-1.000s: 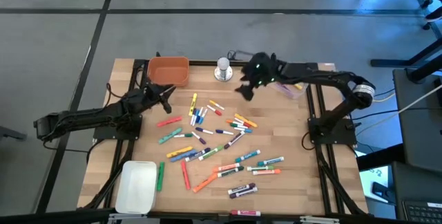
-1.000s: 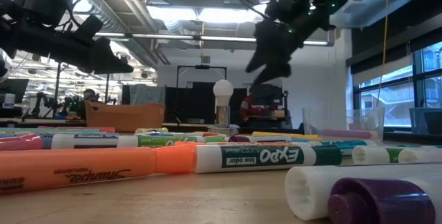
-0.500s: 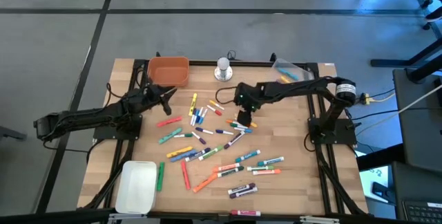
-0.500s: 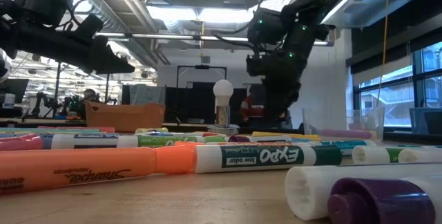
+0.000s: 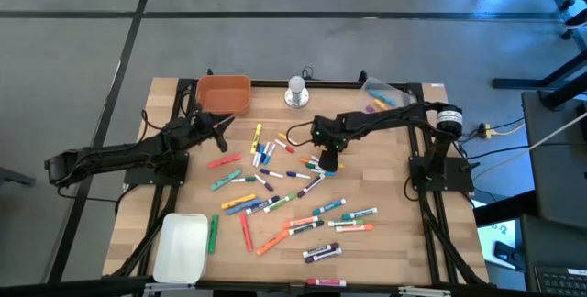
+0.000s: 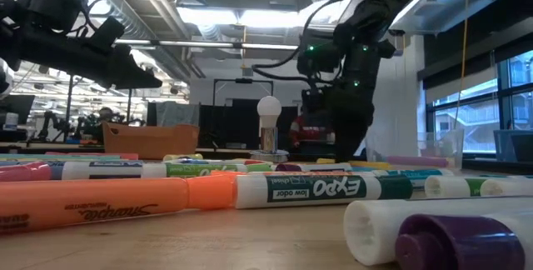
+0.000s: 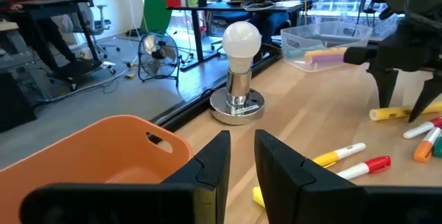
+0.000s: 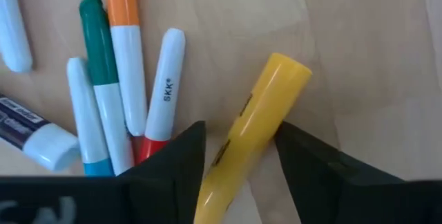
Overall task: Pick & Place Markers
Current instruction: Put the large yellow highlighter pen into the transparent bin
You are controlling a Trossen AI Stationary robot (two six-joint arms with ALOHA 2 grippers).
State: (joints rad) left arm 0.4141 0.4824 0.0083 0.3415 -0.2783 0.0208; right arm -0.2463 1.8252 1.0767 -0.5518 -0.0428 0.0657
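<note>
Several markers (image 5: pixel 284 192) in many colours lie flat and scattered over the middle of the wooden table. My right gripper (image 5: pixel 323 161) points down over the far part of the spread. It is open, with one finger on each long side of a yellow marker (image 8: pixel 257 124) that lies flat on the wood; the left wrist view also shows this marker (image 7: pixel 392 113). My left gripper (image 5: pixel 223 125) hovers level beside the orange bin (image 5: pixel 224 94); its fingers (image 7: pixel 207 165) stand a narrow gap apart with nothing between them. My right gripper comes from above, pointing down, its fingers (image 8: pixel 181 156) lying across the yellow marker, one beside each long side of the barrel (image 8: pixel 238 151). The marker lies flat on the table. I cannot tell whether the fingers touch it.
A silver-based white bulb (image 5: pixel 295 92) stands at the far edge. A clear container (image 5: pixel 385 101) with a few markers sits at the far right. A white tray (image 5: pixel 181 247) lies at the near left. White, green and orange markers (image 8: pixel 114 92) lie right beside the yellow one.
My right gripper has swung from beside the clear container toward the table's middle and come down onto the markers, tipping from slanted to pointing nearly straight down. The markers have stayed where they were.
</note>
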